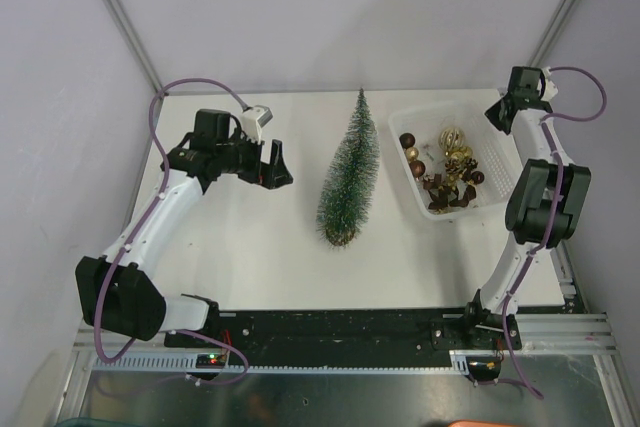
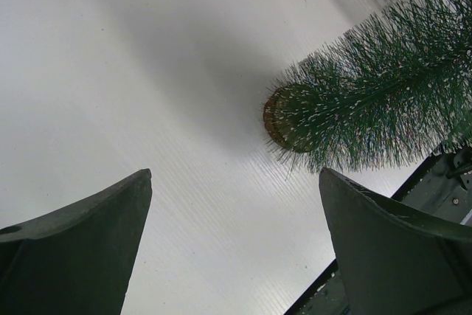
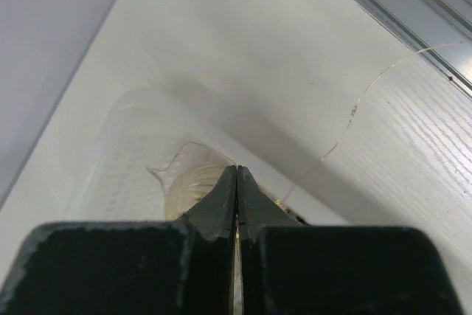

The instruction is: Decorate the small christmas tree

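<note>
On the white tabletop (image 1: 250, 247), the small christmas tree (image 1: 350, 172) stood upright near the middle, with its tip up and its round brown base down; its dark green bristles carried pale frosted tips. Your left claw (image 1: 278, 165) hovered just left of the tree, apart from it and pointing toward it; its jaws stood wide open and it held nothing; in the left wrist view the tree's base sat above and between the two dark fingers (image 2: 81, 248), with bare tabletop between the base and the fingers.

To the right of the tree, and apart from it, stood a white plastic basket (image 1: 440, 107) holding brown and gold baubles (image 1: 445, 167). Your right claw (image 1: 505, 112) was at the basket's far right corner; in the right wrist view its jaws were pressed together with no gap showing. A thin gold thread (image 3: 354, 108) ran from beside the tips across the tabletop toward the right edge; I could not tell whether you had it pinched. Just below the tips lay a pale, translucent shape (image 3: 188, 182) that I could not identify.
</note>
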### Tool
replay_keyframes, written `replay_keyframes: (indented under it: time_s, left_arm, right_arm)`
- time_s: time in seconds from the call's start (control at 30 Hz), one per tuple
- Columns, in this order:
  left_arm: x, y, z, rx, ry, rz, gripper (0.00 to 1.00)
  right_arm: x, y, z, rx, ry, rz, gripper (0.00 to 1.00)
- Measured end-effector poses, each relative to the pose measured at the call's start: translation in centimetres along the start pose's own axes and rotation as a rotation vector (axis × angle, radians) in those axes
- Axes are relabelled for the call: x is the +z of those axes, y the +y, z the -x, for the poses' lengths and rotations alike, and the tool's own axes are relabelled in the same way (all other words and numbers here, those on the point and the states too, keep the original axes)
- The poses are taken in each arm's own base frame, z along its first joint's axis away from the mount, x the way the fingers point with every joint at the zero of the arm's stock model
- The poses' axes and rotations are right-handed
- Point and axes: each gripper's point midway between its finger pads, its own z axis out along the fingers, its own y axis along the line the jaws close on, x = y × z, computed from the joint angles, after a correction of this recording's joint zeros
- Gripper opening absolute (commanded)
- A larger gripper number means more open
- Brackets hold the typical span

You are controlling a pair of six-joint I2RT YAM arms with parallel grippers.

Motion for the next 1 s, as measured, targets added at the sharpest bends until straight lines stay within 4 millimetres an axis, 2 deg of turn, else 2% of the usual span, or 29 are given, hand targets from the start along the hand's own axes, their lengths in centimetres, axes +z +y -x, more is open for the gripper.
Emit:
replay_keyframes:
  time_s: [0.1, 0.27, 0.5, 0.57, 0.67, 0.77, 0.87, 0.9, 1.0]
  left_arm:
    - [0.0, 0.1, 0.0, 0.000, 0.000, 0.002, 1.00]
    - [-0.1, 0.1, 0.0, 0.001, -0.002, 0.004, 1.00]
    - [-0.6, 0.0, 0.4, 0.012, -0.021, 0.018, 1.00]
    - [-0.9, -0.1, 0.6, 0.016, -0.030, 0.023, 1.00]
    - [-1.3, -0.2, 1.1, 0.023, -0.046, 0.032, 1.00]
    - [-2.1, -0.5, 2.6, 0.041, -0.079, 0.039, 1.00]
    - [-3.4, -1.3, 5.1, 0.074, -0.139, 0.035, 1.00]
    - [-3.9, -1.6, 5.9, 0.087, -0.161, 0.031, 1.00]
    - [-6.2, -3.4, 9.7, 0.144, -0.255, 0.002, 1.00]
  right_arm:
    - [-1.9, 1.6, 0.7, -0.013, -0.027, 0.043, 0.00]
    - [-7.5, 5.9, 2.6, -0.047, -0.107, 0.166, 0.00]
    - [-18.9, 15.5, 5.8, -0.143, -0.253, 0.457, 0.00]
    - [-22.9, 18.7, 6.2, -0.185, -0.297, 0.559, 0.00]
    - [-28.4, 22.2, 6.3, -0.241, -0.344, 0.689, 0.00]
    - [-34.3, 24.6, 6.4, -0.285, -0.389, 0.808, 0.00]
    - [-40.1, 25.9, 7.4, -0.300, -0.458, 0.911, 0.00]
    - [-41.7, 26.1, 7.8, -0.300, -0.480, 0.941, 0.00]
    - [-44.6, 26.1, 8.1, -0.307, -0.513, 0.999, 0.00]
